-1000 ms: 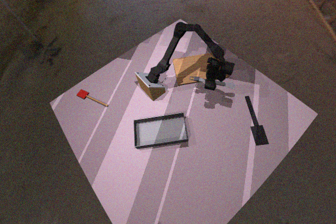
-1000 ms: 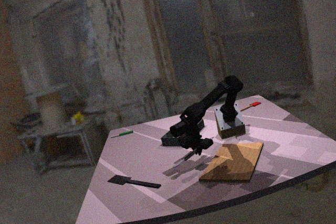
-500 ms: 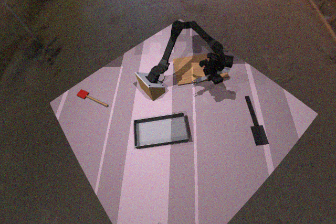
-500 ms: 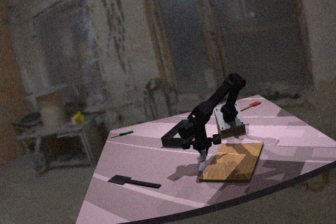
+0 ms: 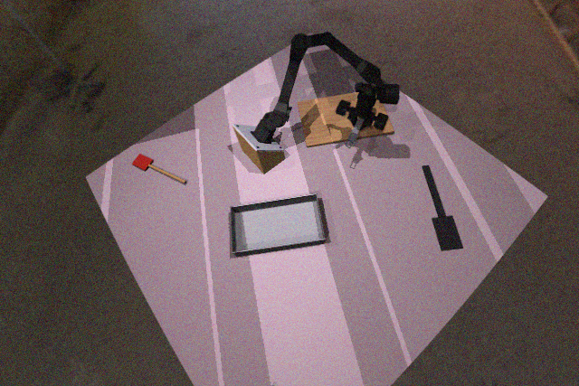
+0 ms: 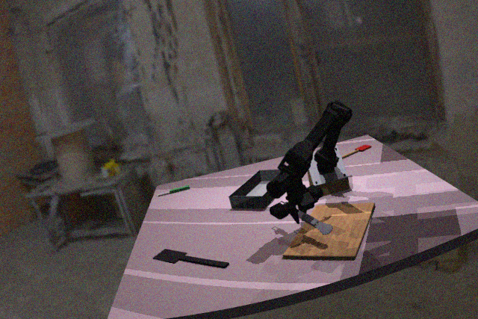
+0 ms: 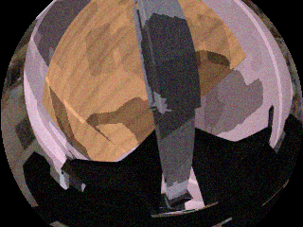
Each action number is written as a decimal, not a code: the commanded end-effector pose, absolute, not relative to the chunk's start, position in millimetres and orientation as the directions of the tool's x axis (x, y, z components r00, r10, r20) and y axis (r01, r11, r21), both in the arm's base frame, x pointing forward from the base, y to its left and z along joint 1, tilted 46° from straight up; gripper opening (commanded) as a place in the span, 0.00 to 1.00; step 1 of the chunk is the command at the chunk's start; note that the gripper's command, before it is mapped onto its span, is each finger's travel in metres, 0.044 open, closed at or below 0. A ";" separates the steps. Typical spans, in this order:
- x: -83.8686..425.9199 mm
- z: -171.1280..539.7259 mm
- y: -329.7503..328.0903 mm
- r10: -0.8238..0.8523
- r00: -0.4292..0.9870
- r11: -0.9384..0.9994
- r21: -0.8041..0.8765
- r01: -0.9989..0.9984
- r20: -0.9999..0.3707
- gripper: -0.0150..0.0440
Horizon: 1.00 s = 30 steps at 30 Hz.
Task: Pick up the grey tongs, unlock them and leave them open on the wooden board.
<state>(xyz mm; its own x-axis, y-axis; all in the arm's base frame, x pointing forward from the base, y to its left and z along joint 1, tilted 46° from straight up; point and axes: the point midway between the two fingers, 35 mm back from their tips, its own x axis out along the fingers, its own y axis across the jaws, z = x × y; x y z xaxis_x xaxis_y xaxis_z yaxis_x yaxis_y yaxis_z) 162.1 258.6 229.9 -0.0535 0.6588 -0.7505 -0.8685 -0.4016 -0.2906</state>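
Room, upper left of the exterior view: a worn, mottled wall above a low side bench [image 6: 87, 187] bearing a yellow item [image 6: 110, 167]; dim tall openings toward the right.

Table [image 5: 298, 325] [image 6: 216, 226]: pale pink, banded with light and shadow. Contents, left to right in the top view: one red-headed brush-like tool [image 5: 142, 162] [image 6: 362, 148], wooden handle; one roasting tin [image 5: 278, 249] [image 6: 249, 203], dark-walled, lower middle; one wooden board [image 5: 322, 131] [image 6: 347, 238], upper right of centre; one black spatula [image 5: 447, 233] [image 6: 169, 255], far right. A green-handled tool [image 6: 179, 189] lies at the exterior view's left.

Tongs [image 5: 354, 134] [image 6: 316, 223] [image 7: 172, 80]: grey, long, rounded at one end — clamped in the pincer [image 5: 361, 116] [image 6: 296, 209] [image 7: 170, 129], over the board; whether they touch it, cannot tell. Lock state indistinct.

Edges: the board's near edge shows below the pincer in the top view — bare table between board and spatula.
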 end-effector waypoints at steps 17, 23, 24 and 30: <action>120.2 261.8 267.6 0.699 -0.041 -0.706 -0.680 -0.200 -0.714 0.00; 107.0 270.0 268.2 0.711 -0.043 -0.700 -0.712 0.054 -0.702 0.00; 104.8 271.4 268.2 0.713 -0.044 -0.694 -0.713 0.096 -0.700 0.00; 91.5 279.5 268.1 0.726 -0.049 -0.633 -0.695 0.342 -0.686 0.00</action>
<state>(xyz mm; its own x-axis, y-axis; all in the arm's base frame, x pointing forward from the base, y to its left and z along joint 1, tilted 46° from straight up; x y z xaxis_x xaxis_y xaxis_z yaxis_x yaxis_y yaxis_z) 96.8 268.4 270.9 -0.0561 0.7112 -0.7008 0.2265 -0.6745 -0.7026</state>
